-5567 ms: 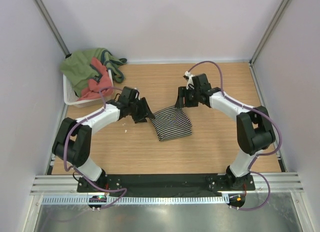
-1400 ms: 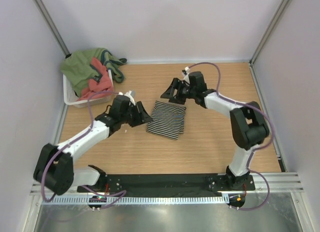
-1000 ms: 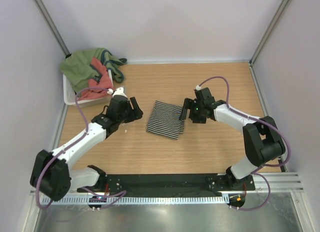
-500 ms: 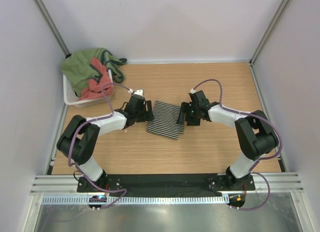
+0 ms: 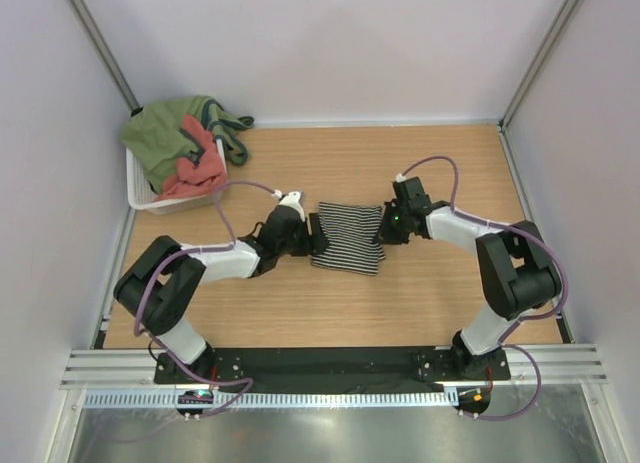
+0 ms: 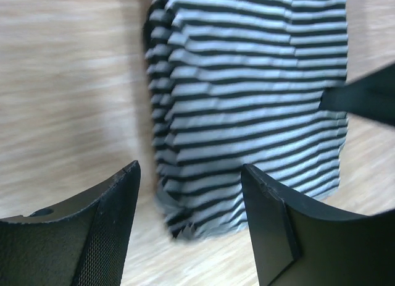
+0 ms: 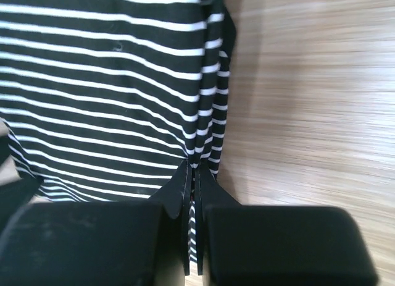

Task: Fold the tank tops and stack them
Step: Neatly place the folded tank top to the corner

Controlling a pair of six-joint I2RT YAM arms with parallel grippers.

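1. Wood, pale and bare, makes up the table point(image 5: 450, 163). Two black-and-white arms are bolted at its near edge, one point(image 5: 175, 283) on the left and one point(image 5: 505, 273) on the right, and both reach inward to the middle.
2. One striped tank top point(image 5: 348, 238), with thin black and white stripes, lies folded into a rough rectangle at the middle of the table, flat on the wood between the two grippers.
3. The left gripper point(image 6: 188, 175) sits at the left edge of the striped tank top. Its jaws are spread apart, and in the wrist view the near corner of the cloth shows between the two fingers. Whether they touch the cloth cannot be told.
4. The right gripper point(image 7: 192, 175) is at the right edge of the striped tank top. Its jaws are pressed together, with a thin fold of the striped edge pinched between them.
5. One white basket point(image 5: 140, 188) stands in the far left corner of the table, well apart from the striped tank top.
6. In the basket lies one salmon-red tank top point(image 5: 190, 168), partly under one green garment point(image 5: 160, 138) heaped on the far side. Dark teal trim hangs over the right side of the basket.
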